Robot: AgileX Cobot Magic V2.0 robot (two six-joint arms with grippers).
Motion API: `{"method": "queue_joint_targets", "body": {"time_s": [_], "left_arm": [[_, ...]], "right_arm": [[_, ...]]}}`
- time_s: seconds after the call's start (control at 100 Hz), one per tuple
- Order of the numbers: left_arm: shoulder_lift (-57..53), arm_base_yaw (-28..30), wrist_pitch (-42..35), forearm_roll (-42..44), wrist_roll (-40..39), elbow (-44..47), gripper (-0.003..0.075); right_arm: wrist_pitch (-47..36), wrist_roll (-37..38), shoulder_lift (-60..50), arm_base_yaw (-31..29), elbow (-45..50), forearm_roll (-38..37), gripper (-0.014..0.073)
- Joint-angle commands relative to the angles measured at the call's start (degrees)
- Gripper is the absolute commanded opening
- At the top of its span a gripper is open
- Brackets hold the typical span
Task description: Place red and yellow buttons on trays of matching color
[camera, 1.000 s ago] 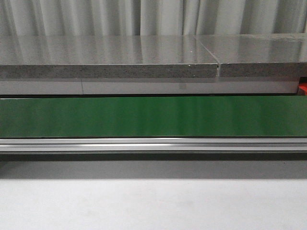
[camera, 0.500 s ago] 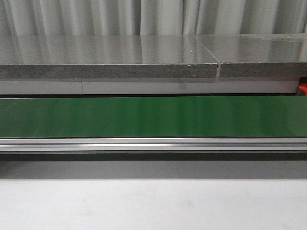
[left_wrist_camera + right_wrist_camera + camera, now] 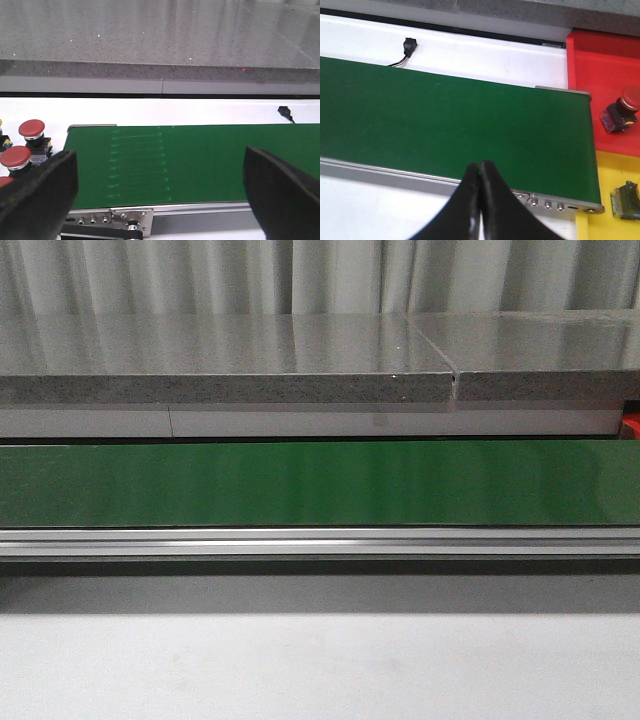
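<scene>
In the left wrist view my left gripper point(image 3: 160, 192) stands wide open above the near edge of the green belt point(image 3: 200, 160), nothing between its fingers. Red buttons point(image 3: 31, 131) point(image 3: 15, 157) stand off the belt's end beside one finger. In the right wrist view my right gripper point(image 3: 481, 172) is shut on nothing, over the belt's near rail. A red button point(image 3: 622, 112) lies on the red tray point(image 3: 600, 65). A yellow button point(image 3: 626, 201) rests on the yellow tray point(image 3: 605, 175). In the front view neither gripper shows; only a sliver of the red tray point(image 3: 632, 427) appears.
The green conveyor belt point(image 3: 320, 483) runs across the front view with an aluminium rail point(image 3: 320, 542) along its near side. A grey stone counter point(image 3: 230, 360) lies behind it. A small black connector on a cable point(image 3: 409, 46) sits on the white surface beyond the belt.
</scene>
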Motion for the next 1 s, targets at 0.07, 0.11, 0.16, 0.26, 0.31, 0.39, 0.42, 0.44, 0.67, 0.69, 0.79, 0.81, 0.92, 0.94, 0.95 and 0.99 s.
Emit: {"method": "queue_joint_targets", "body": {"time_s": [0.07,0.11,0.16,0.26,0.31,0.39,0.42,0.44,0.67,0.69,0.79,0.81,0.92,0.94,0.95,0.99], "left_arm": [[3.3,2.1,1.3,9.6,-14.2,-6.5,0.0652],[4.8,3.3,4.4,14.3,-19.1,-8.2,0.0652],[6.8,4.9,7.8,19.0,-23.6,-10.2,0.0652],[11.1,8.5,12.7,22.7,-26.7,-13.5,0.0652],[13.4,10.1,13.8,22.6,-26.7,-14.9,0.0652],[17.5,12.5,14.9,21.1,-27.1,-16.6,0.0652],[19.0,13.3,15.0,20.4,-27.1,-17.2,0.0652],[20.1,14.0,15.0,19.9,-27.1,-17.6,0.0652],[33.3,20.4,13.1,16.3,-27.1,-21.7,0.0652],[34.4,20.9,12.6,16.3,-27.1,-21.9,0.0652],[39.7,22.8,11.2,16.1,-27.1,-22.7,0.0652],[40.8,23.1,11.2,16.1,-27.1,-22.9,0.0652],[46.1,24.6,11.0,15.9,-26.0,-23.8,0.0652],[47.1,24.7,11.0,15.9,-25.9,-24.0,0.0652],[47.8,24.7,11.0,15.9,-25.9,-24.1,0.0652],[49.3,24.7,11.2,15.9,-25.7,-24.3,0.0652]], "right_arm": [[-4.0,-0.4,-0.2,0.0,-1.5,-0.1,-0.0120],[-4.0,-0.4,-0.2,0.0,-1.5,-0.1,-0.0120],[-4.0,-0.4,-0.2,0.0,-1.5,-0.1,-0.0120],[-4.0,-0.4,-0.2,0.0,-1.5,-0.1,-0.0120],[-4.0,-0.4,-0.2,0.0,-1.5,-0.1,-0.0120],[-4.0,-0.4,-0.2,0.0,-1.5,-0.1,-0.0120],[-4.0,-0.4,-0.2,0.0,-1.5,-0.1,-0.0120],[-4.0,-0.4,-0.2,0.0,-1.5,-0.1,-0.0120],[-4.0,-0.4,-0.2,0.0,-1.5,-0.1,-0.0120],[-3.9,-0.4,-0.2,0.0,-1.5,-0.1,-0.0120],[-3.9,-0.4,-0.2,0.0,-1.5,-0.1,-0.0120],[-3.9,-0.4,-0.2,0.0,-1.5,-0.1,-0.0120],[-3.9,-0.4,-0.2,0.0,-1.5,-0.1,-0.0120],[-3.9,-0.4,-0.2,0.0,-1.5,-0.1,-0.0120],[-3.9,-0.4,-0.2,0.0,-1.5,-0.1,-0.0120],[-3.9,-0.4,-0.2,0.0,-1.5,-0.1,-0.0120]]}}
